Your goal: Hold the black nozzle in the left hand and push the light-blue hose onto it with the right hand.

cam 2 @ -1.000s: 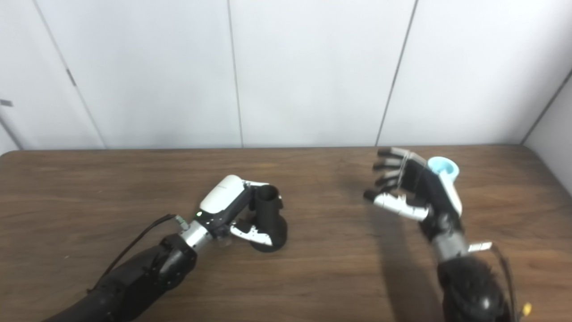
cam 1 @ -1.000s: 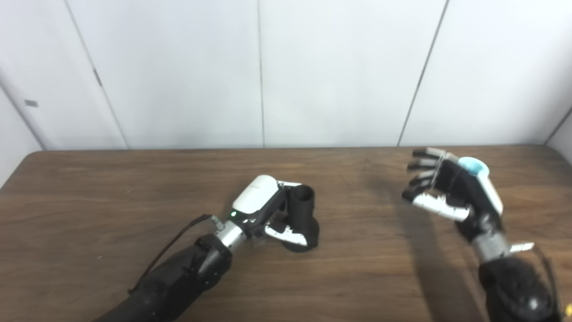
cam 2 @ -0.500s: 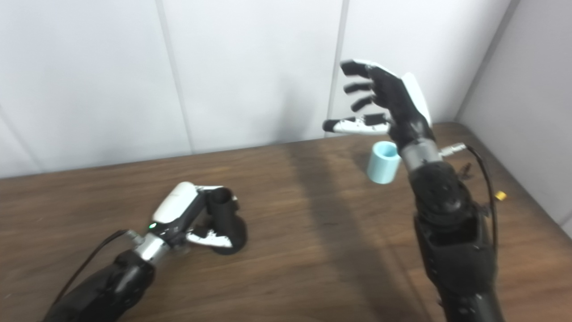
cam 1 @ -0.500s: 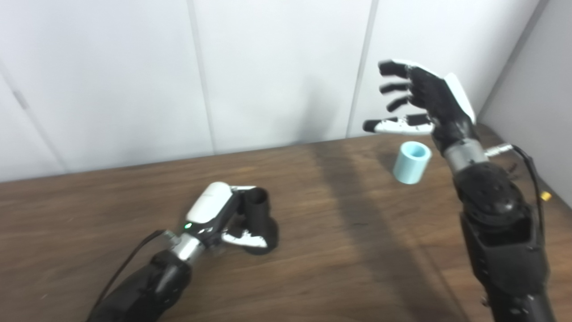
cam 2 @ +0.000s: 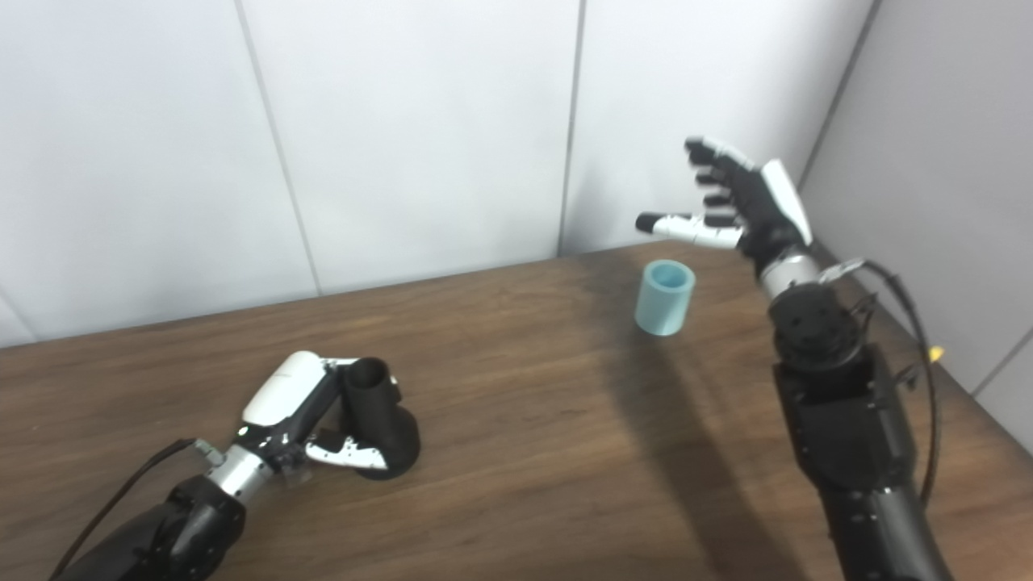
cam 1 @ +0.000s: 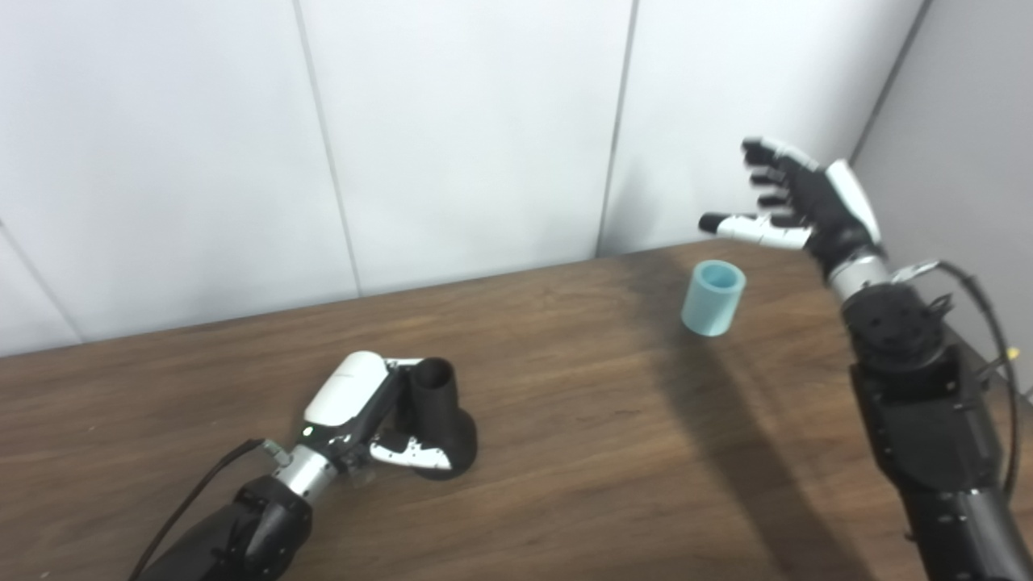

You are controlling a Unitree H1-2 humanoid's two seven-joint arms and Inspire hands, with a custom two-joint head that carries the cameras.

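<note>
The black nozzle (cam 1: 437, 420) stands upright on the wooden table (cam 1: 565, 452), narrow tube up and wide base down, at the lower left. My left hand (cam 1: 363, 407) is wrapped around it, thumb across its base. The light-blue hose piece (cam 1: 712, 298), a short open cylinder, stands on the table at the far right. My right hand (cam 1: 795, 208) hangs raised above and to the right of it, fingers spread, holding nothing and not touching it.
White wall panels (cam 1: 468, 129) run along the table's far edge. A grey side wall (cam 1: 960, 145) closes the right. Cables (cam 1: 980, 303) loop off my right forearm near the table's right edge.
The camera has swung to the right. My right hand has risen from table height and drawn back to the right of the hose piece. My left hand still grips the nozzle.
</note>
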